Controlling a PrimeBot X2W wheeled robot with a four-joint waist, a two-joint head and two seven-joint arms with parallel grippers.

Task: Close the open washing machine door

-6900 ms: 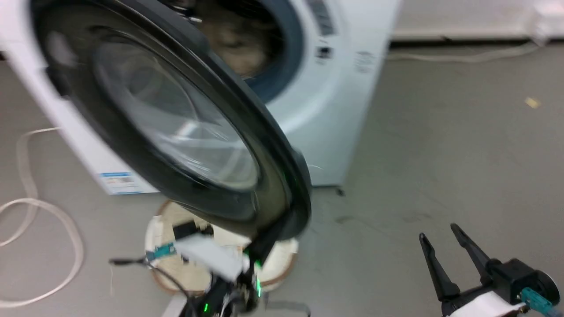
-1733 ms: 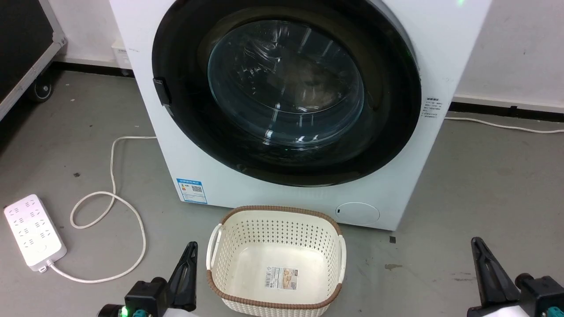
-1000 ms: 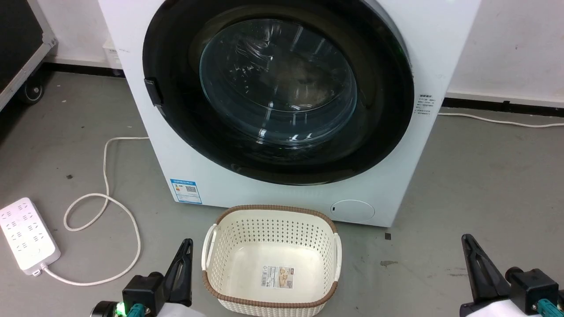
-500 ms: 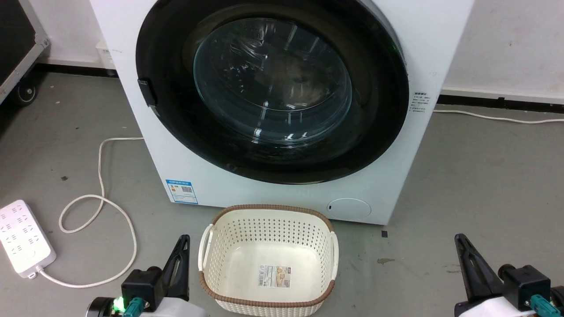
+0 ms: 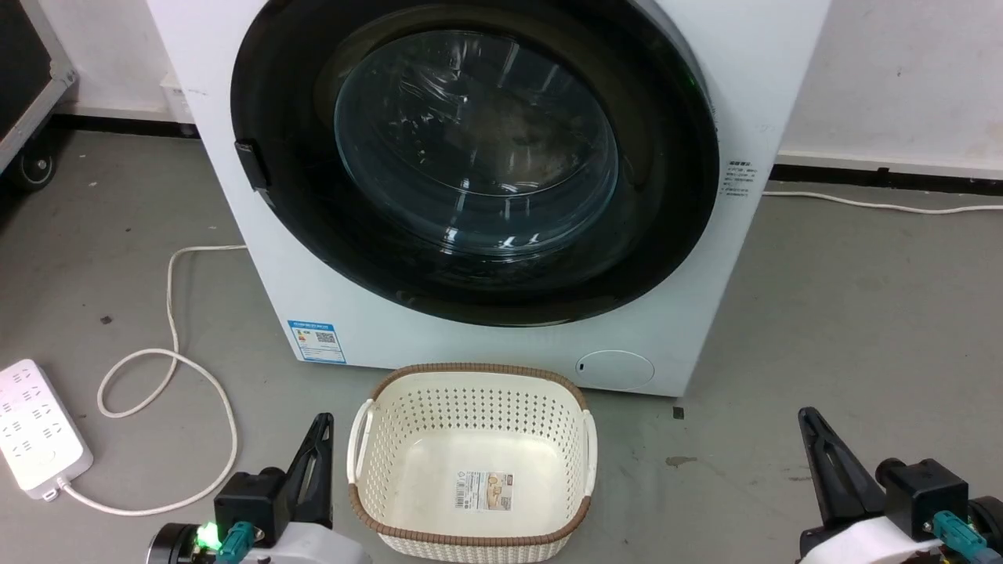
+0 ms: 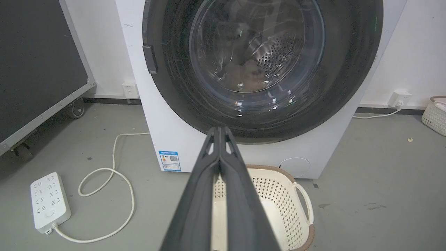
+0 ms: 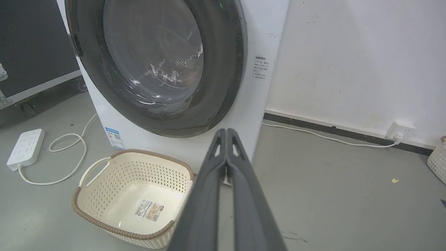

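The washing machine door point(image 5: 470, 157), round, black-rimmed with a bulging clear glass centre, lies flat against the white washer's front, shut. The left wrist view shows the door point(image 6: 258, 59) head-on, and in the right wrist view the door point(image 7: 153, 62) appears at an angle. My left gripper point(image 5: 317, 429) sits low at the lower left, well short of the washer, fingers pressed together and holding nothing. My right gripper point(image 5: 811, 423) rests at the lower right, likewise shut and empty. Each wrist view shows its own fingertips closed: left gripper point(image 6: 219, 129), right gripper point(image 7: 226, 131).
An empty cream laundry basket point(image 5: 368, 423) with a brown rim stands on the floor right before the washer, between my grippers. A white power strip point(image 5: 35, 427) and its looped cable point(image 5: 172, 352) lie at the left. A black wheeled case point(image 6: 38, 69) stands far left.
The door, swung open 6.9 s ago, now sits shut against the washer. Over the last second the head view has drifted, sliding the scene slightly left; both grippers stay low and shut.
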